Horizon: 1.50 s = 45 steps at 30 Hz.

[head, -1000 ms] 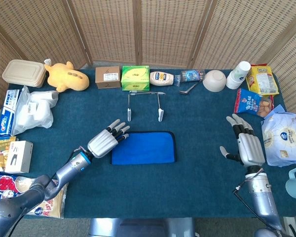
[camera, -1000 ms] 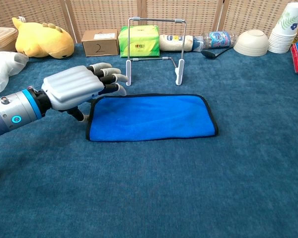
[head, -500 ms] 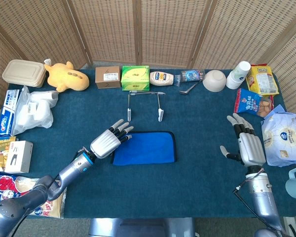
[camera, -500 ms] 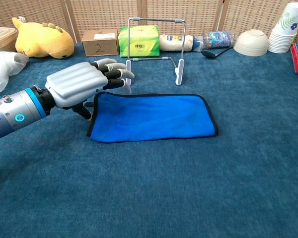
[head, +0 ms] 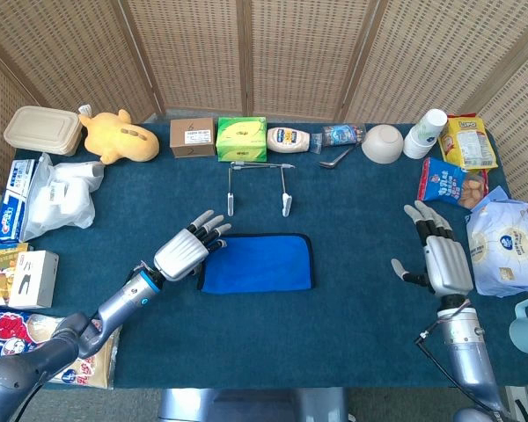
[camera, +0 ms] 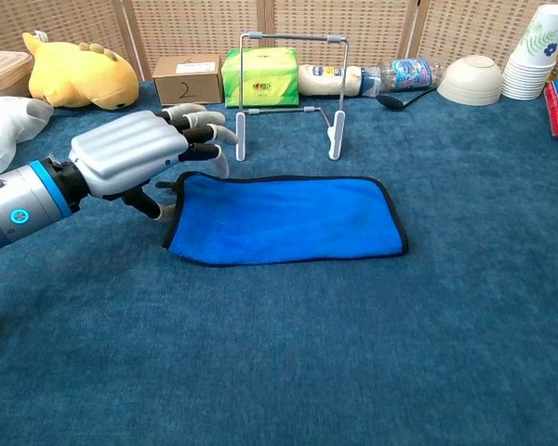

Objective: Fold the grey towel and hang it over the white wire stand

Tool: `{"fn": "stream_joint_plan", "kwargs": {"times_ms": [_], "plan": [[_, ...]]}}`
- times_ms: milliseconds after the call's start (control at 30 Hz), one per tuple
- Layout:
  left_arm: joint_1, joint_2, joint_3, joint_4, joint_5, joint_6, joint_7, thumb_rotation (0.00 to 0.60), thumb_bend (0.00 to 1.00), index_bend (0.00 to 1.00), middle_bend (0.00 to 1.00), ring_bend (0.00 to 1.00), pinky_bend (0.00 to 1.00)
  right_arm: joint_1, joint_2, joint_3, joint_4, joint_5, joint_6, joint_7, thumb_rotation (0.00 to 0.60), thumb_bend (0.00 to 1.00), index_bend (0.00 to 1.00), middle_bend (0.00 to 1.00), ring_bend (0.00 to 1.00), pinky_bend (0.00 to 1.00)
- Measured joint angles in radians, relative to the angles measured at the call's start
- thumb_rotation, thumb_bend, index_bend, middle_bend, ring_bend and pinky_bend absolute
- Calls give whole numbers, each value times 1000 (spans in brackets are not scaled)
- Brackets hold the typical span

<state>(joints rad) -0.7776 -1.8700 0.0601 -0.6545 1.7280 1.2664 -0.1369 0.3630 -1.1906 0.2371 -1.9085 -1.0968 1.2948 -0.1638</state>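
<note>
The towel [head: 257, 262] [camera: 284, 218] is blue with black edging and lies flat in the middle of the table. My left hand [head: 183, 253] [camera: 130, 153] hovers at its left end with fingers spread over the far-left corner, which looks slightly raised. The thumb is down beside the towel's left edge, and I cannot tell if it touches. The white wire stand [head: 257, 185] [camera: 288, 88] stands upright just beyond the towel. My right hand [head: 442, 257] is open, palm down, far to the right, away from the towel and seen only in the head view.
Along the back edge sit a cardboard box [head: 192, 137], green tissue box [head: 241, 138], bottle [head: 289, 140], spoon [head: 334, 159], white bowl [head: 383, 143] and cups [head: 425, 132]. A yellow plush [head: 116, 136] and bags lie at the left, snack packs [head: 503, 246] at the right.
My left hand reached over the towel's left corner, then drew back a little to the left. The towel's left edge shifted slightly and its corner lifted. The right hand stayed still.
</note>
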Motion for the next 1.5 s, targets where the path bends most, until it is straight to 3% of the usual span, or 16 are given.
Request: {"fn": "stream_joint_plan", "kwargs": {"times_ms": [767, 1200, 1500], "plan": [[-29, -41, -5, 50, 2, 5, -32, 600, 449, 421, 203, 21, 0, -8, 8, 4, 2, 5, 4, 11, 600, 271, 39, 27, 0, 0], [-37, -42, -12, 50, 0, 18, -33, 600, 453, 675, 274, 81, 0, -10, 8, 6, 8, 3, 3, 25, 600, 267, 40, 27, 0, 0], [-58, -5, -39, 3, -3, 58, -32, 600, 453, 710, 286, 86, 0, -22, 13, 3, 13, -9, 6, 54, 600, 267, 39, 27, 0, 0]]}}
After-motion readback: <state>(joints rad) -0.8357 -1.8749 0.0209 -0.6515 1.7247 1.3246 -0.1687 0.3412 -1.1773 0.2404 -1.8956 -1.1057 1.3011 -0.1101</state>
